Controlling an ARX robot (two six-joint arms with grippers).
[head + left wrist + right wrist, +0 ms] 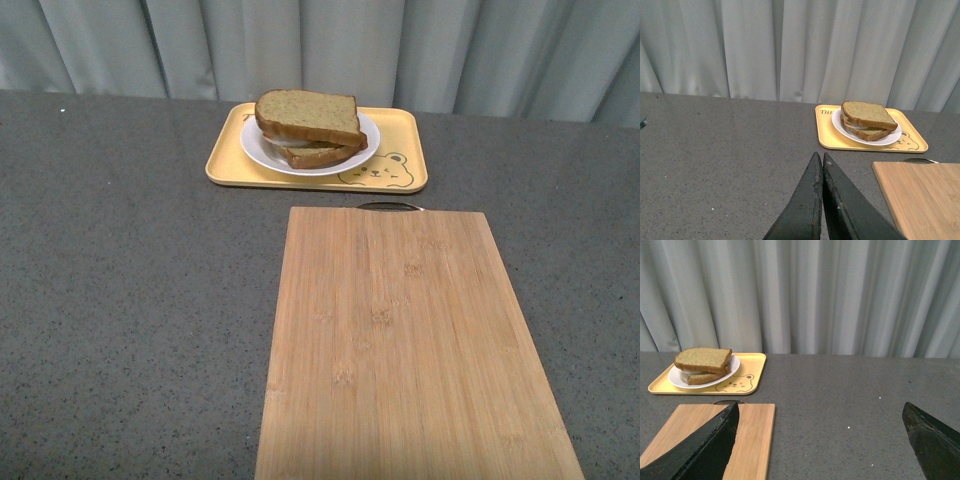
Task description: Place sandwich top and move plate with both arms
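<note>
Two arms: neither showed in the front view; each appeared only in its own wrist view.
Left gripper [821, 165]: its black wedge-like fingers [810, 200] were pressed together, tips meeting, holding nothing, above bare counter.
Right gripper [820, 415]: its fingers [715, 442] stood wide apart, one over the cutting board's edge and the other over bare counter, with nothing between them.
Sandwich top [308, 115]: a tan-brown speckled slice with a darker crust, it lay flat on top of the stack on the plate, sitting slightly askew over the slice beneath.
Lower slice [322, 154]: it lay under the top one, its crust edge showing on the near side, with a pale layer visible between the two.
Plate [262, 153]: round and white, it rested on the yellow tray, toward the tray's left half.
Tray [400, 180]: yellow and rectangular, with a bear face drawn at its near right corner, it sat on the far middle of the counter, just beyond the board.
Cutting board [410, 350]: a light wooden rectangle with a dark handle slot at its far edge, it lay bare on the near side, right of centre.
Counter [130, 300]: grey and speckled, it carried everything.
Curtain [320, 45]: pale grey folds hung along the far edge.
</note>
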